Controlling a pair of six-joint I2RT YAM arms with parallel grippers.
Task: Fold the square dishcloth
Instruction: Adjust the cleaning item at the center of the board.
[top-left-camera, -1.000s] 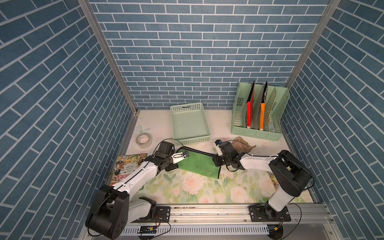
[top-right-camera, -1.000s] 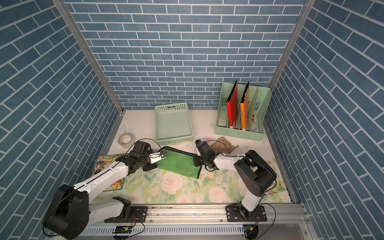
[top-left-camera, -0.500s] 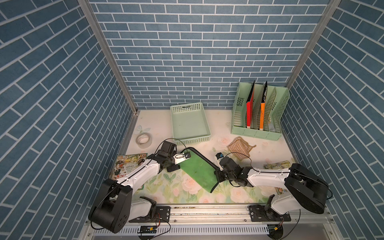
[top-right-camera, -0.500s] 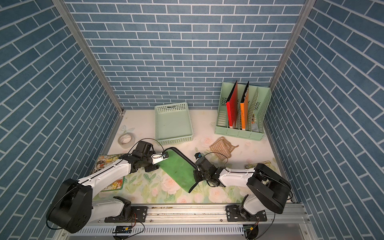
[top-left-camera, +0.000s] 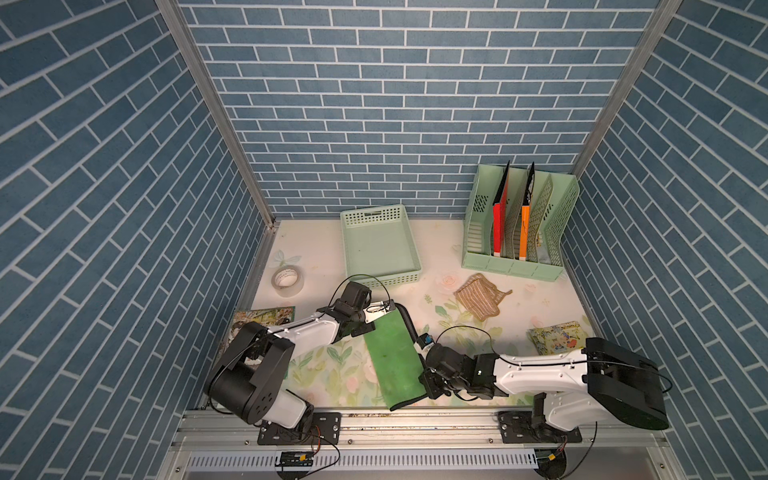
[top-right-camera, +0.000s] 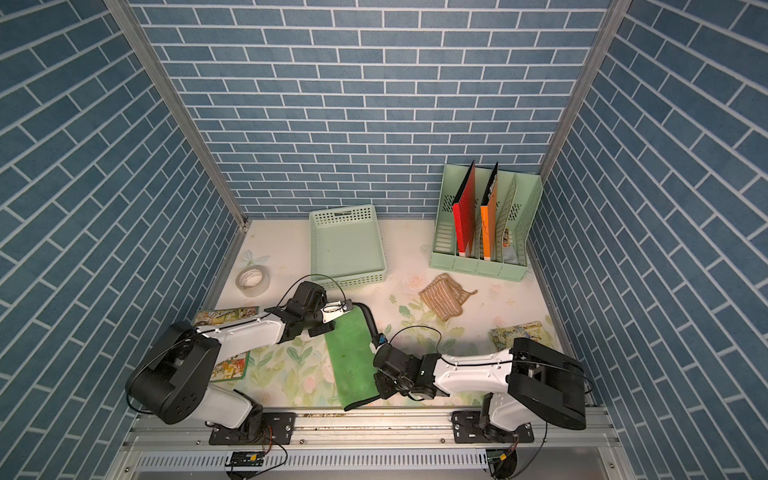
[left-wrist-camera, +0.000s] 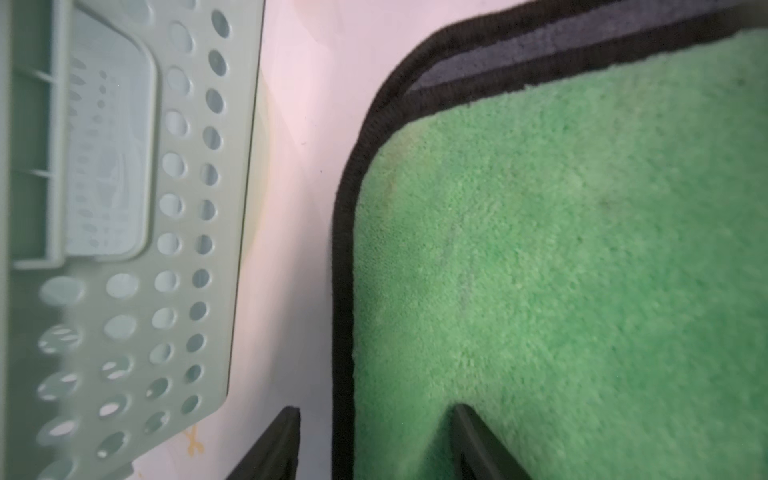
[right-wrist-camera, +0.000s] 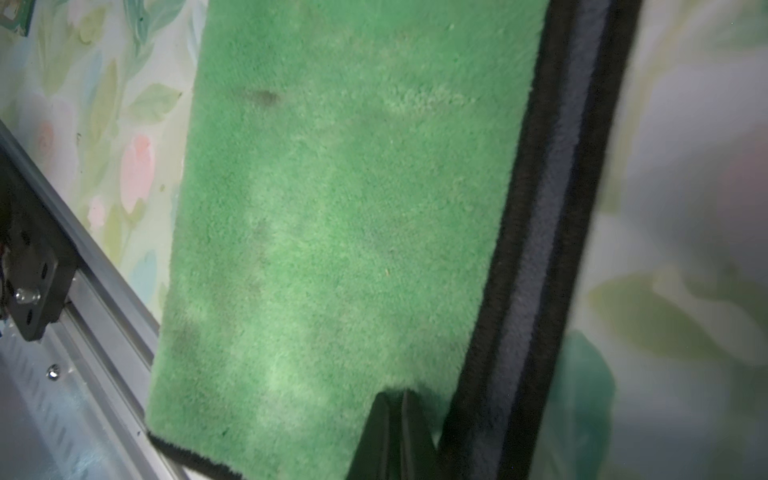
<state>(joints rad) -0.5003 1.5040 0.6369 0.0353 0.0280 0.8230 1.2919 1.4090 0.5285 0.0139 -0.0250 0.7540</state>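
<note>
2 layers of the green dishcloth (top-left-camera: 392, 357) lie doubled on the floral table (top-left-camera: 316, 257), a long strip running from just short of the mint basket (top-left-camera: 380, 249) down to the front rail (top-left-camera: 415, 419). I see the left gripper (left-wrist-camera: 374, 417) at the far corner with its jaws apart, straddling the black hem: 1 finger over bare table, the other over green pile. The right gripper (right-wrist-camera: 392, 401) sits at the near end, jaws clenched on the cloth's top layer just beside the hem. A grey strip of underside shows along that edge.
</note>
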